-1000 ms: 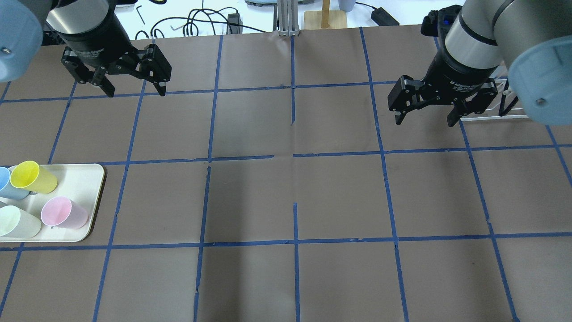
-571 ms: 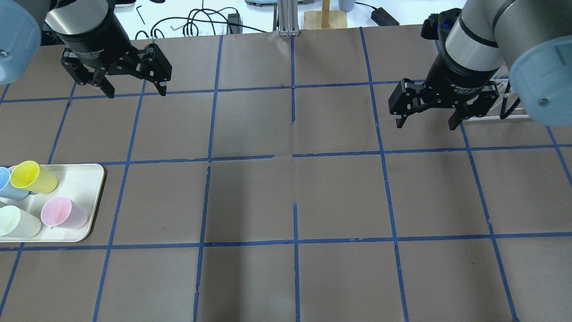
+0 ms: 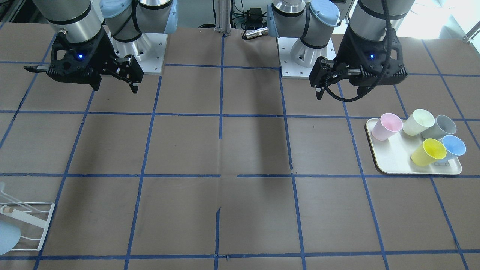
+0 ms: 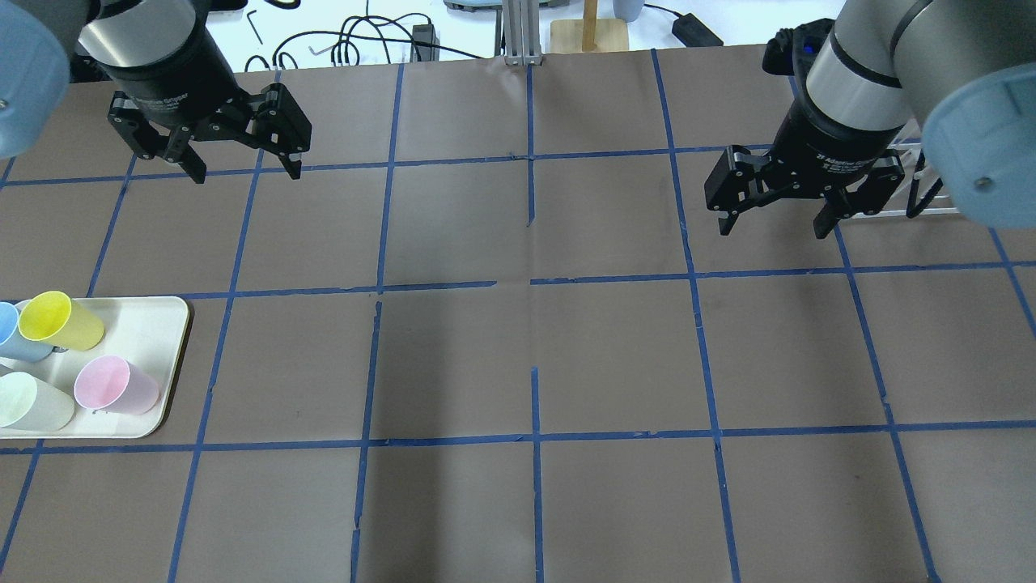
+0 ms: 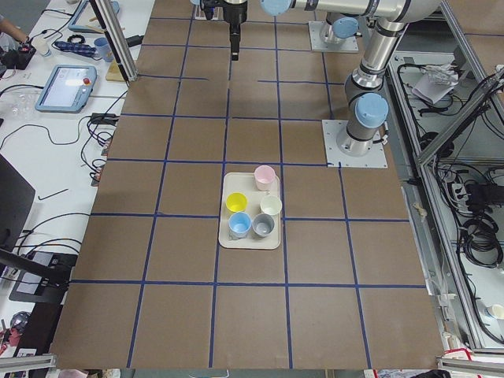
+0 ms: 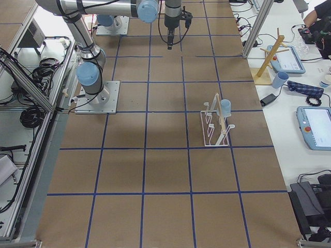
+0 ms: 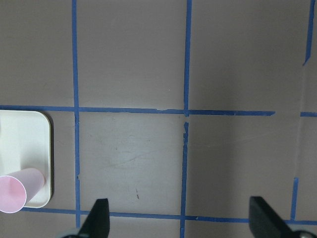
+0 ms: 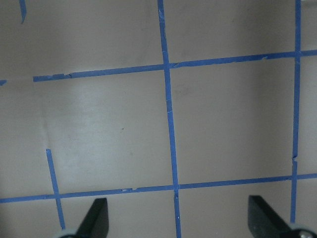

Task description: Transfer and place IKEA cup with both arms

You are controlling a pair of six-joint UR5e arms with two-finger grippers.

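A pale sky-blue cup [image 3: 6, 236] sits on the white wire rack [image 3: 26, 221] at the table's right end; it also shows in the exterior right view [image 6: 225, 107]. A brighter blue cup [image 3: 453, 145] lies on the cream tray [image 3: 390, 165] at the left end. My left gripper [image 4: 247, 170] is open and empty, high over the far left of the table, and its wrist view [image 7: 181, 220] shows bare table between the fingers. My right gripper [image 4: 770, 231] is open and empty, high up and well away from the rack [image 4: 890, 212].
The tray [image 4: 154, 324] also holds a yellow cup [image 4: 57, 320], a pink cup [image 4: 113, 385], a pale green cup [image 4: 28, 402] and a grey cup [image 3: 440, 126]. Brown paper with a blue tape grid covers the table. Cables and a wooden stand [image 4: 589, 32] lie beyond the far edge.
The right gripper has shifted slightly toward the near side and turned a little. The left gripper has barely moved. Both stay open. The cups have not moved.
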